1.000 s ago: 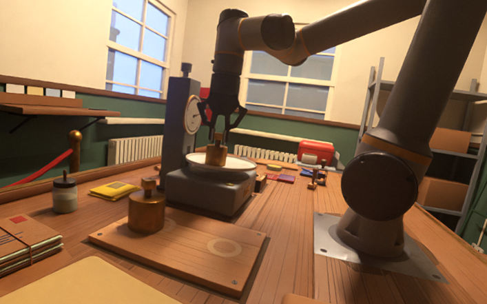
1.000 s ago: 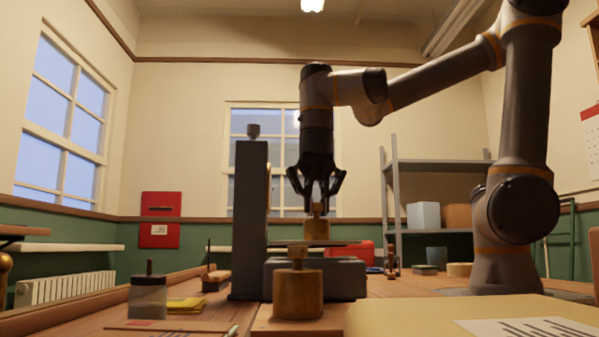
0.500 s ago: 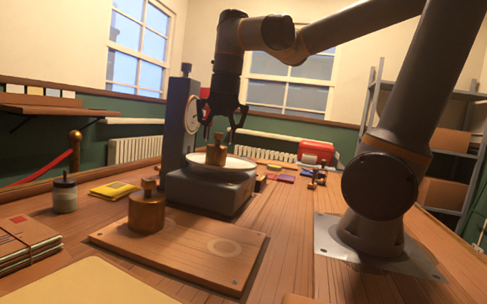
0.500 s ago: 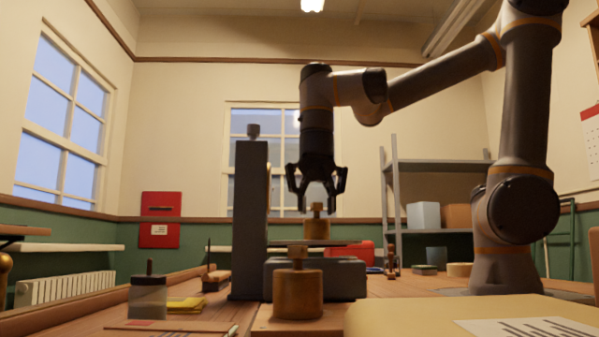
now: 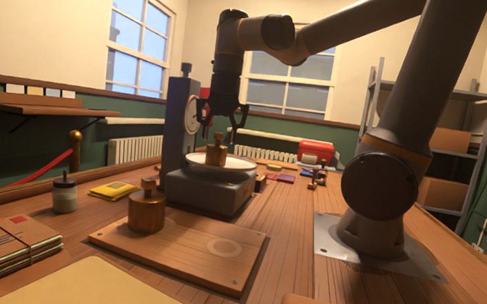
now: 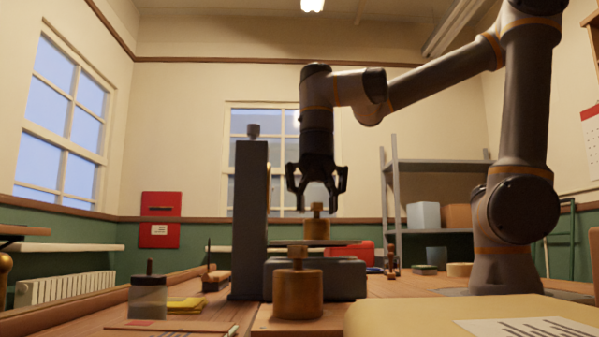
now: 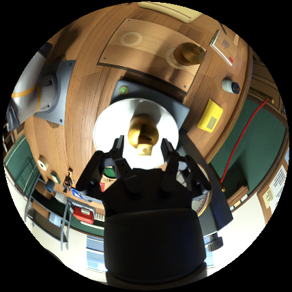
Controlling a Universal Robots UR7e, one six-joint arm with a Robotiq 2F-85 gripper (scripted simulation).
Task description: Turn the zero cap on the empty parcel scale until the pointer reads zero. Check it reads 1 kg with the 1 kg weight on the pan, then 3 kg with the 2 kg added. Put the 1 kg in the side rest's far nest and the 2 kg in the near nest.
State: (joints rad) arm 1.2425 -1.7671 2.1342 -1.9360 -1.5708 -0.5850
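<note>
My gripper (image 5: pixel 218 137) (image 6: pixel 317 204) (image 7: pixel 143 145) hangs open and empty just above the knob of the small brass 1 kg weight (image 5: pixel 216 150) (image 6: pixel 317 224) (image 7: pixel 143 134), which stands upright in the middle of the white pan (image 5: pixel 220 162) (image 7: pixel 135 131) of the grey parcel scale (image 5: pixel 210 187) (image 6: pixel 314 276). The scale's dial (image 5: pixel 191 114) sits on its tall column, with the zero cap (image 5: pixel 186 68) (image 6: pixel 253 130) on top. The larger 2 kg weight (image 5: pixel 146 211) (image 6: pixel 297 289) (image 7: pixel 188 53) stands on the wooden side rest (image 5: pixel 181 244). One round nest (image 5: pixel 224 247) (image 7: pixel 131 38) on it lies empty.
The scale column (image 6: pixel 248 217) rises right beside my gripper. A glue jar (image 5: pixel 64 195), a yellow pad (image 5: pixel 114 189) and bundled envelopes (image 5: pixel 11 243) lie to the left. The arm's base (image 5: pixel 377 227) stands to the right; stamps and a red box (image 5: pixel 315 151) lie beyond.
</note>
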